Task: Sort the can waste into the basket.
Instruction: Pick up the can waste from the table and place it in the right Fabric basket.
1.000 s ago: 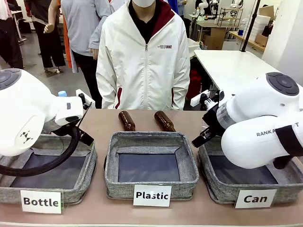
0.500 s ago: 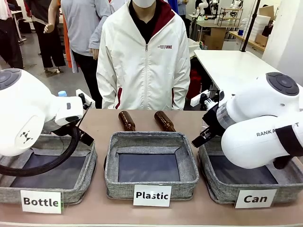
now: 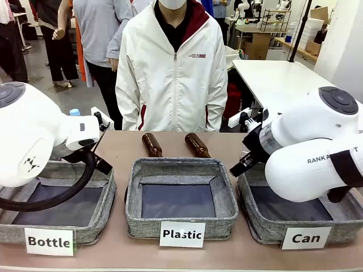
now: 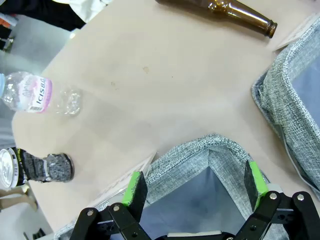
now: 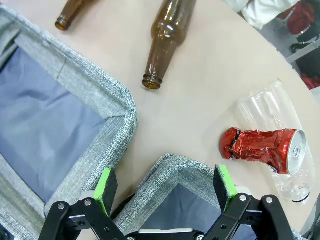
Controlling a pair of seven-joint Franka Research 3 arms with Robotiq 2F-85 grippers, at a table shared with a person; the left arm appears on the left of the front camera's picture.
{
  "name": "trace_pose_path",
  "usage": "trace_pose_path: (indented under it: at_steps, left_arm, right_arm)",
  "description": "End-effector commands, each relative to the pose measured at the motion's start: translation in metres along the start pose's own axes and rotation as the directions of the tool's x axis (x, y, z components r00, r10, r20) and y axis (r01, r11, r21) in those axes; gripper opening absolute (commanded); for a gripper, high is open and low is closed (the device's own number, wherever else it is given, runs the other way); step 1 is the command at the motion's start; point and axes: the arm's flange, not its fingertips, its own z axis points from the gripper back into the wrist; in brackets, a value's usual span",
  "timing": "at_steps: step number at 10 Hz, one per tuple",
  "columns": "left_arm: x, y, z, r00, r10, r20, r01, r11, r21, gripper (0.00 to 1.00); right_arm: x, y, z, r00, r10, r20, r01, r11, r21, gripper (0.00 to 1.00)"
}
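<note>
The right gripper (image 5: pixel 165 183), fingers wide apart and empty, should reach the red can (image 5: pixel 262 150) lying on the table (image 5: pixel 200 75) just past the Can basket (image 3: pixel 260 228)'s corner and pinch its crushed middle, not the clear bottle (image 5: pixel 265 106) beside it.

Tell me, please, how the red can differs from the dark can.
The red can is bright red; the dark can black and silver. The red can lies right by a clear plastic bottle; the dark can lies apart from a pink-labelled bottle. Both are crushed.
</note>
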Motion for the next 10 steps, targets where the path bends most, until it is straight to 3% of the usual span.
trace_pose_path:
  at_steps: [1, 2, 3, 4, 5, 6, 7, 8, 10]
  left_arm:
    - [0.0, 0.0, 0.0, 1.0, 0.0, 0.0, 0.0, 1.0, 0.0, 1.0]
    - [0.002, -0.005, 0.045, 0.998, -0.05, 0.033, 0.051, 0.999, -0.006, 1.0]
    - [-0.003, -0.006, 0.094, 0.993, -0.05, 0.105, 0.066, 0.986, -0.155, 1.0]
    - [-0.01, -0.002, 0.153, 0.98, 0.014, 0.197, 0.033, 0.972, -0.233, 1.0]
    - [-0.033, 0.017, 0.192, 0.977, -0.016, 0.21, 0.092, 0.93, -0.355, 1.0]
    - [-0.06, 0.038, 0.212, 0.98, 0.016, 0.196, 0.075, 0.891, -0.448, 1.0]
    - [-0.094, 0.07, 0.221, 0.981, 0.102, 0.167, 0.002, 0.846, -0.533, 1.0]
    - [-0.127, 0.121, 0.223, 0.954, 0.258, 0.153, -0.095, 0.744, -0.661, 1.0]
    - [-0.205, 0.201, 0.21, 0.828, 0.545, 0.13, -0.283, 0.607, -0.742, 1.0]
  right_arm:
    - [0.0, 0.0, 0.0, 1.0, 0.0, 0.0, 0.0, 1.0, 0.0, 1.0]
    - [0.003, 0.006, 0.042, 1.0, 0.003, 0.003, -0.003, 1.0, -0.002, 1.0]
    - [0.003, 0.005, 0.092, 0.992, -0.127, 0.012, 0.126, 0.992, 0.022, 1.0]
    - [-0.007, -0.003, 0.147, 0.969, -0.245, -0.011, 0.245, 0.967, 0.073, 1.0]
    - [-0.026, -0.013, 0.194, 0.94, -0.341, -0.015, 0.338, 0.924, 0.179, 1.0]
    - [-0.058, -0.032, 0.23, 0.905, -0.426, -0.002, 0.412, 0.874, 0.257, 1.0]
    - [-0.098, -0.058, 0.258, 0.845, -0.534, 0.039, 0.487, 0.796, 0.359, 1.0]
    - [-0.147, -0.087, 0.274, 0.736, -0.666, 0.12, 0.555, 0.696, 0.456, 1.0]
    - [-0.227, -0.131, 0.277, 0.545, -0.824, 0.154, 0.644, 0.529, 0.553, 1.0]
